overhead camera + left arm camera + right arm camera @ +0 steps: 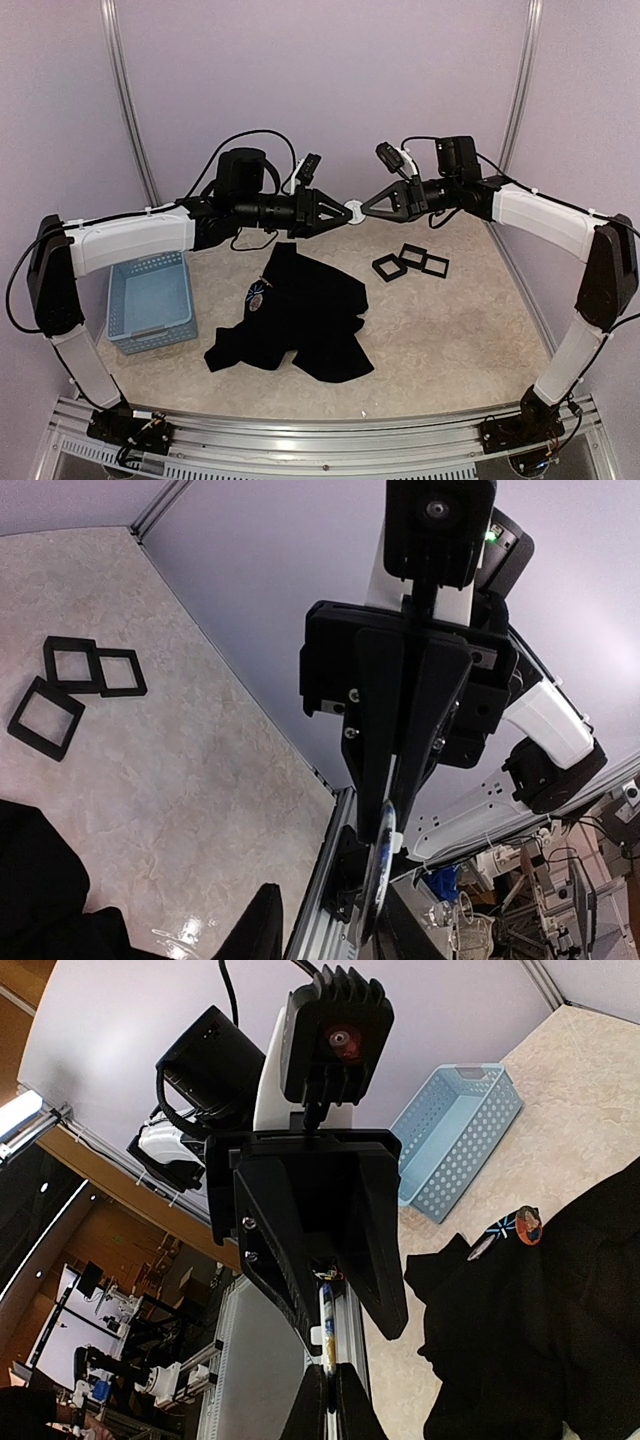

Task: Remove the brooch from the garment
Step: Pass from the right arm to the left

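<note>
The brooch (pixel 353 212) hangs in the air between my two grippers, above the table. It shows edge-on as a thin round disc (pixel 326 1325) with a small white clip. My right gripper (pixel 328 1395) is shut on its right rim. My left gripper (pixel 358 1332) faces it tip to tip, its fingers standing apart on either side of the disc (pixel 378 865), with a gap on one side. The black garment (pixel 300 315) lies crumpled on the table below, a small blue mark (pixel 258 293) at its neck. Neither gripper touches the garment.
A light-blue basket (pixel 150 300) stands left of the garment. Three black square frames (pixel 410 262) lie on the table at the back right. An aluminium rail (pixel 320 440) runs along the near edge, and pale walls close the back and sides.
</note>
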Robot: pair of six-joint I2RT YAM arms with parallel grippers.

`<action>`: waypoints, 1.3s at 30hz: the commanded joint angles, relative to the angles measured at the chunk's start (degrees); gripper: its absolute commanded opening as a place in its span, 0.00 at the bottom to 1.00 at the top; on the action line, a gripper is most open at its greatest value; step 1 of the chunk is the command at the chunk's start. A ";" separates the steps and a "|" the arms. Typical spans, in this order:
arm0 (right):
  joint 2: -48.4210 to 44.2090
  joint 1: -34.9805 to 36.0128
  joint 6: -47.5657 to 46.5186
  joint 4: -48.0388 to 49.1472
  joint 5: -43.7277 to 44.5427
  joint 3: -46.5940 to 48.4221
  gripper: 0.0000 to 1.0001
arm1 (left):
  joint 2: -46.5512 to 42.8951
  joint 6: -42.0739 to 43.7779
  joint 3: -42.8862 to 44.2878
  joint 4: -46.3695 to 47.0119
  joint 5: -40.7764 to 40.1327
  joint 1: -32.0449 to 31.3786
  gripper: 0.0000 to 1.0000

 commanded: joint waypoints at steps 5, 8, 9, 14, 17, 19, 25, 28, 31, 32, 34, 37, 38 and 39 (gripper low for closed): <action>-0.65 1.00 0.31 1.19 -1.18 1.03 0.00 | -2.81 -0.02 -2.64 1.93 -1.73 -0.15 0.24; -0.79 0.99 0.03 0.92 -1.09 1.43 0.00 | -3.34 0.14 -2.86 2.01 -2.30 -0.15 0.22; -0.75 0.99 -0.18 0.69 -1.11 1.47 0.00 | -3.36 0.13 -2.93 2.07 -2.20 -0.15 0.22; -0.66 0.99 -1.13 -0.69 -0.92 1.48 0.00 | -3.40 0.12 -3.07 2.41 -2.18 -0.15 0.19; -0.57 1.00 -1.98 -1.65 -0.72 1.74 0.00 | -3.63 -0.03 -3.43 2.84 -2.03 -0.15 0.13; -0.22 1.05 -3.57 -3.84 -0.26 2.34 0.00 | -3.57 -0.11 -3.32 2.98 -1.72 -0.15 0.06; 0.27 1.01 -7.79 -9.57 2.35 4.89 0.00 | -4.02 -0.27 -3.38 3.24 -2.15 -0.24 0.00; -0.50 1.00 -7.55 -8.93 4.74 5.22 0.15 | -4.48 -0.49 -3.40 3.44 -3.40 -0.22 0.00; -2.05 1.03 -6.14 -6.06 7.43 4.50 0.32 | -5.01 -1.33 -3.30 3.39 -6.13 -0.24 0.00; -2.65 0.99 -5.28 -4.91 8.29 4.06 0.38 | -5.18 -2.11 -3.47 3.68 -7.12 -0.24 0.00; -3.97 1.01 -4.08 -2.08 10.78 2.60 0.53 | -5.92 -3.40 -4.31 5.48 -8.60 -0.24 0.00; -6.20 1.04 -3.40 0.99 15.08 0.00 0.64 | -7.10 -6.13 -6.76 10.53 -10.02 -0.24 0.00; -6.78 1.14 -3.30 1.61 16.56 -0.58 0.66 | -7.35 -7.00 -7.54 12.36 -10.12 -0.24 0.00; -7.27 1.14 -3.11 2.34 17.56 -1.12 0.67 | -7.40 -7.76 -8.08 14.11 -9.99 -0.24 0.00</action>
